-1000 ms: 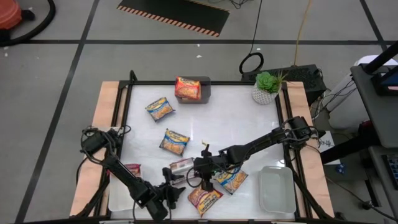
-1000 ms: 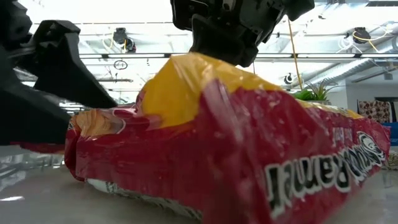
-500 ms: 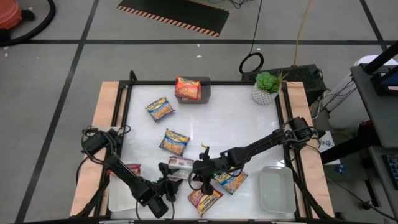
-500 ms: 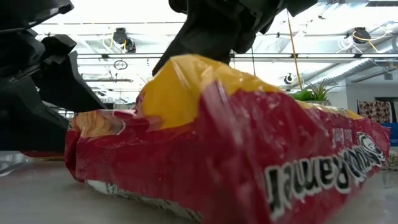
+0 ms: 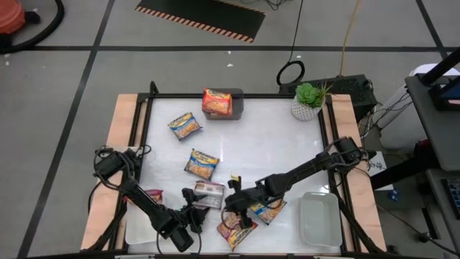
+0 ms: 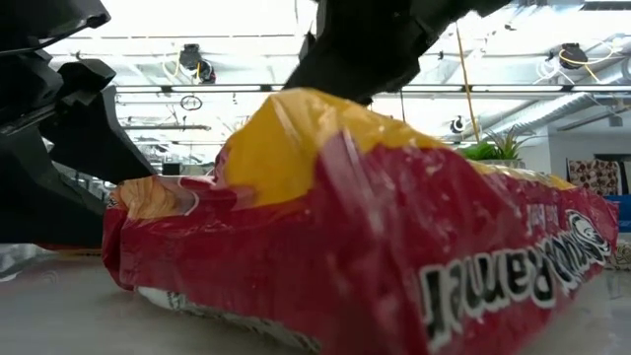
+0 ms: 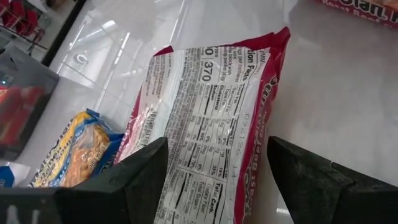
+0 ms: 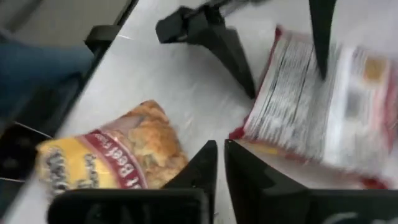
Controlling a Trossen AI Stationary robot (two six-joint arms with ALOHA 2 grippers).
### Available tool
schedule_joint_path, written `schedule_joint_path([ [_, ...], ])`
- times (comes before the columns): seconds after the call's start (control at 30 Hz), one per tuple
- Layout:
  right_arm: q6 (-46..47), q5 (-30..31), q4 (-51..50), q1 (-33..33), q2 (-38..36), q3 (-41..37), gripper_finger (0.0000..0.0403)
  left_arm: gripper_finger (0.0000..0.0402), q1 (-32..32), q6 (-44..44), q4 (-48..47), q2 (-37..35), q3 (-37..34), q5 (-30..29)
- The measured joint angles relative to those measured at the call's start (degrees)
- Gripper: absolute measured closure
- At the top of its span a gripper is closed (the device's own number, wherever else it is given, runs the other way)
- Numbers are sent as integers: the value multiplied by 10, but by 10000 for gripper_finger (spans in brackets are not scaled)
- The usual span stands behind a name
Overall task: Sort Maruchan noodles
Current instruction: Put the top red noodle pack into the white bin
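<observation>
Left pincer (image 5: pixel 192 216) sits near the desk's (image 5: pixel 251 155) front edge, left of centre, jaws spread wide and holding nothing. In the left wrist view the face-down red packet (image 7: pixel 205 124) lies flat just ahead of the fingers (image 7: pixel 124 180), between their line, not yet inside them. Judgement: step in hand is picking this packet. Advance low and level so both fingers straddle the short end, then close on the crimped seam, not the noodle block; film looks slick and could skid on the white top.

Right pincer (image 5: pixel 241 212) hovers just right of it, above the red roast-beef packet (image 5: pixel 236 229) at the front edge. Jaws nearly together with a thin gap, nothing held. Best kept clear of the left arm's path, since the two are close.

Other packets: a blue-and-yellow one (image 5: pixel 202 163) mid-desk, another (image 5: pixel 185 126) toward the rear left, an orange one (image 5: pixel 216 102) in the grey bin at the rear edge, and a blue-and-yellow one (image 5: pixel 267 208) beside the white tray (image 5: pixel 319 219) at the front right corner.

Readable text:
- Face-down packet: nutrition panel with "370".
- Low view: upside-down "Ramen".
- Right wrist view: "Beef".
</observation>
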Motion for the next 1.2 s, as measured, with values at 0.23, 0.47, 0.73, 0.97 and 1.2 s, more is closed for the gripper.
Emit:
schedule_joint_path([
  [0.23,-185,81,47,23,31,0,297,124,0,-3,-2,0,0,2],
  [0.47,-363,84,137,36,89,1,262,124,0,-13,-4,0,0,3],
  [0.73,-430,144,141,40,92,2,277,124,1,-15,-6,0,0,3],
  [0.97,-426,155,141,40,92,1,284,124,1,-16,-6,0,-1,3],
  [1.2,-403,160,136,36,41,-2,284,124,1,-19,-6,0,-1,3],
])
